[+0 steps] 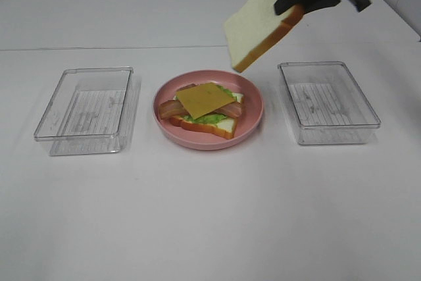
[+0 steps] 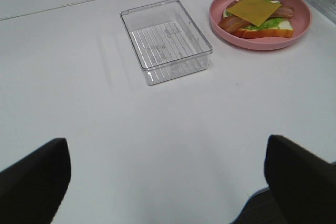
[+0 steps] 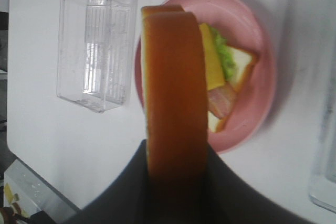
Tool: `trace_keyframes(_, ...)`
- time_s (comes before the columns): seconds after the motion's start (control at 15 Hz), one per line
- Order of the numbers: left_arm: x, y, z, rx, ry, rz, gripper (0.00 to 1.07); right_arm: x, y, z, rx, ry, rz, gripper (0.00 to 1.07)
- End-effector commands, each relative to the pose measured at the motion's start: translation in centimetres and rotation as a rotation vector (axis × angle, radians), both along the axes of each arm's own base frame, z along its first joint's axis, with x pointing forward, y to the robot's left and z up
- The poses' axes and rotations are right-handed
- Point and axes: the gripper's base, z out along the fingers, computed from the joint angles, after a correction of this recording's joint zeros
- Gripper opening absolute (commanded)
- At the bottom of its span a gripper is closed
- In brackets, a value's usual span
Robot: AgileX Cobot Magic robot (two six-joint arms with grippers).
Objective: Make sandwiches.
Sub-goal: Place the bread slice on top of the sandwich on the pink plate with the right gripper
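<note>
Pink plate [image 1: 253, 118] sits mid-worktop [image 1: 210, 215], carrying a bread slice [image 1: 223, 126] topped with lettuce [image 1: 209, 119], bacon strips [image 1: 170, 108] and a cheese square [image 1: 204, 99]. Right gripper [image 1: 297, 6] jaws pinch the second bread slice [image 1: 256, 24] by its crust, held tilted in the air above and beyond the plate's right side. Clear trays flank the plate: left tray [image 1: 85, 110], right tray [image 1: 327, 102]. Left gripper [image 2: 168, 182] jaws spread wide, holding nothing, high over bare worktop, well apart from the plate.

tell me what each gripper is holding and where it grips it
The right gripper holds the top bread slice by its crust edge, above the plate. The left gripper is open, holding nothing.
</note>
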Motion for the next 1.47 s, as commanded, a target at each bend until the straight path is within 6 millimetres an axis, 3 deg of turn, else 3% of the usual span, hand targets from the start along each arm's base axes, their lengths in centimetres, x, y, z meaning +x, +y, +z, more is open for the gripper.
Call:
trace_keyframes(0.07, -0.3, 0.1, 0.0, -0.011, -0.027, 0.006, 0.95, -0.4, 2.5, -1.5, 0.053, -0.025, -0.018, 0.00)
trace_keyframes(0.4, -0.3, 0.1, 0.0, -0.011, -0.027, 0.006, 0.95, -0.4, 7.6, -5.5, 0.219, 0.026, -0.030, 0.00)
trace_keyframes(0.47, -0.3, 0.1, 0.0, -0.011, -0.027, 0.006, 0.95, 0.2, 8.7, -7.4, 0.233, 0.023, -0.059, 0.00)
trace_keyframes(0.8, -0.3, 0.1, 0.0, -0.011, -0.027, 0.006, 0.95, 1.3, 8.7, -11.8, 0.221, 0.142, -0.163, 0.00)
trace_keyframes(1.47, -0.3, 0.1, 0.0, -0.011, -0.027, 0.006, 0.95, 0.9, 7.9, -12.9, 0.094, 0.199, -0.181, 0.00)
